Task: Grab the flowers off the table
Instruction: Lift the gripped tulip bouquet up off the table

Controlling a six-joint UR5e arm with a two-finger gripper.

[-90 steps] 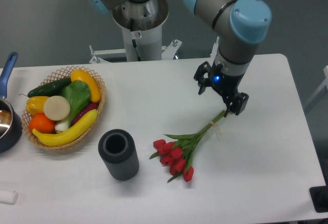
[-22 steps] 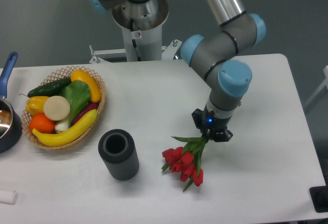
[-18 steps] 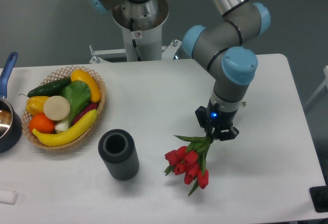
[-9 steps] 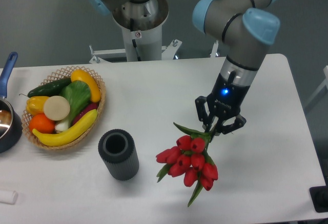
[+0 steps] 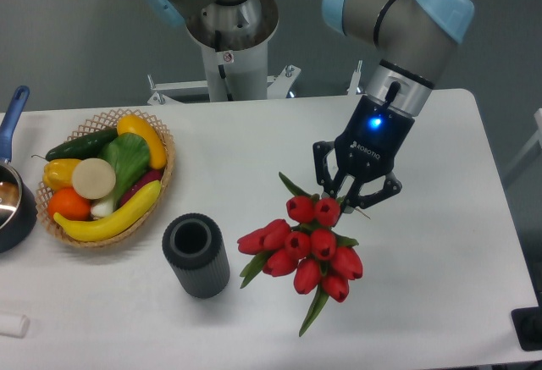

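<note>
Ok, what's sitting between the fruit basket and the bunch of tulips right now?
In the fixed camera view, a dark ribbed cylinder stands upright on the table between the basket and the flowers held by the gripper.

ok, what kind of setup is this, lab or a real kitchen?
Most likely a lab test bench: a robot arm's gripper holding tulips over a bare white table, plain grey wall, and a staged basket of fruit and vegetables.

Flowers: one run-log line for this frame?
phase: lift | claw: shut on flowers | flowers: off table, blooms tilted toward the camera | vase: upright, untouched
</note>
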